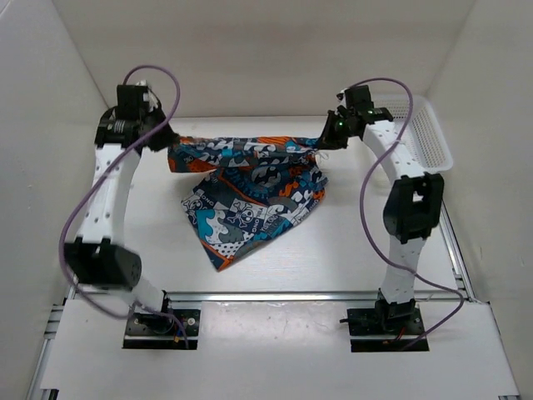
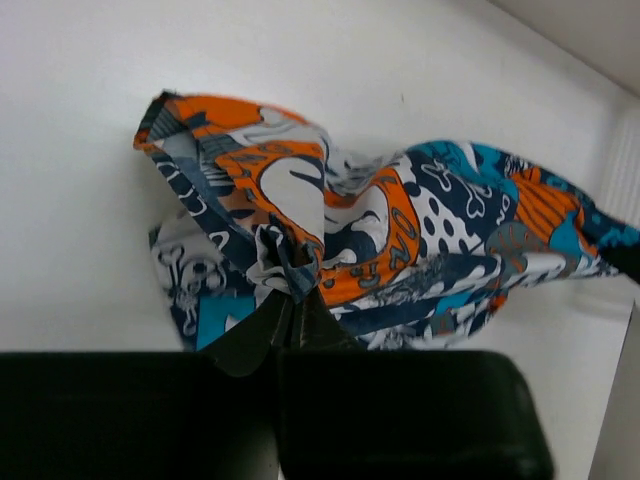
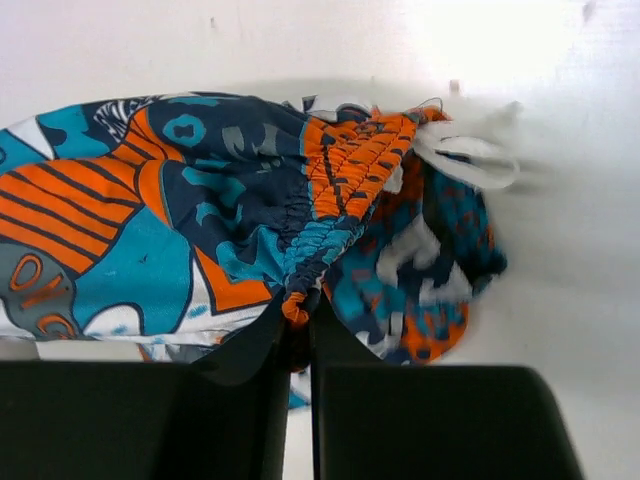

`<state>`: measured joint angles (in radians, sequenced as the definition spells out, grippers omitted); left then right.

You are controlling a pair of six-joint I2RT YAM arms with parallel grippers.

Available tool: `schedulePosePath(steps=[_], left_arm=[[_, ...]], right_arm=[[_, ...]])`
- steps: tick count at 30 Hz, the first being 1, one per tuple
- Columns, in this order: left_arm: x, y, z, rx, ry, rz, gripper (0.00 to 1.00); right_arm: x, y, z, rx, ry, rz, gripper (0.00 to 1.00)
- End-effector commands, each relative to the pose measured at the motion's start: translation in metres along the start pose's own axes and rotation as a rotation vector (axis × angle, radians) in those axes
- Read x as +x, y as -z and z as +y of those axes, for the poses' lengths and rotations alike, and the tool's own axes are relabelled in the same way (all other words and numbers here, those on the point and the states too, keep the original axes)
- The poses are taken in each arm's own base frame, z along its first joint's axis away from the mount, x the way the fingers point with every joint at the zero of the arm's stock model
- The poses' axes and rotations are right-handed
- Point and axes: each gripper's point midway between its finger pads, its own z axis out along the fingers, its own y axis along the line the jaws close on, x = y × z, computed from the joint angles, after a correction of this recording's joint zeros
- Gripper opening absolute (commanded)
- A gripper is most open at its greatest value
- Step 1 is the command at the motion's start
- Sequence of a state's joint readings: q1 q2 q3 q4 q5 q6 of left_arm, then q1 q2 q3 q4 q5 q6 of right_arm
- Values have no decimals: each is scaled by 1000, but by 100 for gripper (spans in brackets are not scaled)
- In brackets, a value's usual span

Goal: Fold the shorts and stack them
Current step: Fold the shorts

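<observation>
Right pincer (image 1: 327, 140), clamping the shorts (image 1: 250, 192), hangs near the basket (image 1: 431, 142).

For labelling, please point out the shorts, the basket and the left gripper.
shorts (image 1: 250, 196), top external view, printed middle panel.
basket (image 1: 431, 133), top external view, its mesh wall.
left gripper (image 2: 296, 305), left wrist view, between the shut fingertips.

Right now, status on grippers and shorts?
Left gripper shut on the shorts at one end, right gripper shut on the waistband. Fabric stretched between them, lower part draped on table. Basket off right, not touching.
</observation>
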<state>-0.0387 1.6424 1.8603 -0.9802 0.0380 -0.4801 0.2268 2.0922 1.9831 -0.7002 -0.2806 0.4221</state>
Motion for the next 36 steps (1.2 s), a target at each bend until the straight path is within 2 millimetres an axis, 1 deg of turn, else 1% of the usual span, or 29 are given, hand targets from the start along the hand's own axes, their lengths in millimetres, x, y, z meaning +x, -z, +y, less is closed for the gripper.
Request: schedulePosePath(steps=[1,2,3,4,5,6,7,8,9,10,12,13,14,16,17,18,19,20,21,22,23,25,26,28,29,30,33,35,36], left_arm=[[25,50,19,-14,6,-40,10],[38,52,23,-13,7,-21,10],[67,46,28,-27,25,41,10],[76,58,24,5,29,34,10],[91,59,23,16,31,61,10],[123,53,23,11,36,129,10],[134,60,24,16,40,131,10],[148,60,24,15,45,155,10],[174,56,28,-1,64,213,10],[186,57,29,0,73,229,10],[216,57,25,12,80,308,16],[236,54,31,-17,110,351,18],[249,54,31,-14,114,391,26],[273,51,36,-35,109,459,44],[276,53,33,-21,102,472,61],[281,54,37,-42,111,491,94],[279,55,36,-45,111,494,100],[272,54,39,-72,103,459,100],[266,56,40,-86,99,443,100],[249,58,34,-70,95,394,100],[240,56,35,-84,82,363,100],[228,50,29,-85,80,342,90],[227,45,30,-97,77,337,88],[224,31,24,-88,79,327,88],[229,20,26,-111,75,352,88],[234,12,28,-127,72,369,88],[252,-18,33,-170,57,435,90],[259,-30,42,-212,48,463,87],[265,-41,44,-234,44,487,87]], right_arm=[[12,46,-14,55,34,-22,0],[30,52,-26,94,36,-5,0],[40,54,-33,119,30,6,0],[48,56,-39,141,27,9,0],[55,65,-41,155,37,3,0],[75,62,-61,203,16,37,0],[88,63,-69,225,10,56,0],[93,70,-70,231,14,40,0],[98,71,-78,248,-5,33,0],[122,67,-93,286,-28,76,0],[129,67,-104,296,-53,67,0],[133,66,-111,307,-81,71,5],[143,64,-118,327,-87,90,11],[145,63,-122,347,-95,85,25],[145,63,-122,347,-95,85,60],[144,67,-120,343,-92,74,75],[141,71,-121,353,-87,58,84],[138,74,-121,366,-92,38,90],[134,79,-118,358,-86,17,92],[128,83,-116,360,-81,-4,92],[131,84,-116,364,-83,6,91],[125,88,-112,355,-78,-15,86],[127,85,-114,360,-81,-3,81],[127,74,-111,322,-84,12,81],[131,65,-116,330,-90,32,81],[132,59,-119,333,-92,41,86],[139,38,-131,351,-115,84,85],[143,28,-132,337,-132,103,78],[144,23,-128,330,-133,102,64]])
